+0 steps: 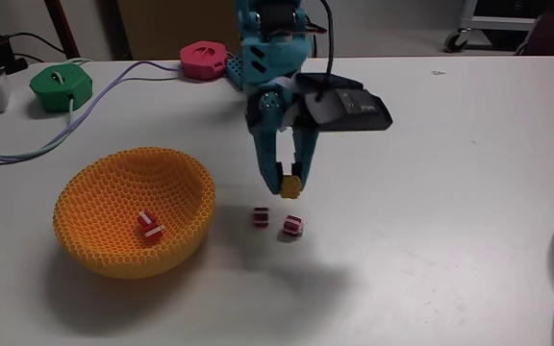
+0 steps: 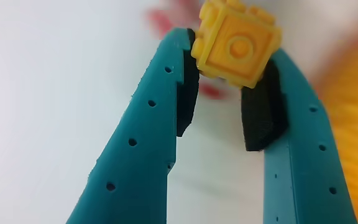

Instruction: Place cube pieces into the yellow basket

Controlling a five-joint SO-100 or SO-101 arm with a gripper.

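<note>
The gripper (image 1: 291, 185) pinches the yellow-orange cube (image 2: 236, 42) at its fingertips, lifted off the table (image 1: 450, 192) above two striped cubes (image 1: 293, 226), presumably for carrying left to the yellow basket (image 1: 104, 245), where two more striped cubes lie.

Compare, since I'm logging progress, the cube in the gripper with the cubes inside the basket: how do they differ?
The yellow cube is plain yellow; the striped cubes are red and white. The yellow cube is pinched between the fingertips of the gripper, above the table; the striped cubes lie loose in the yellow basket. All look similarly small.
</note>
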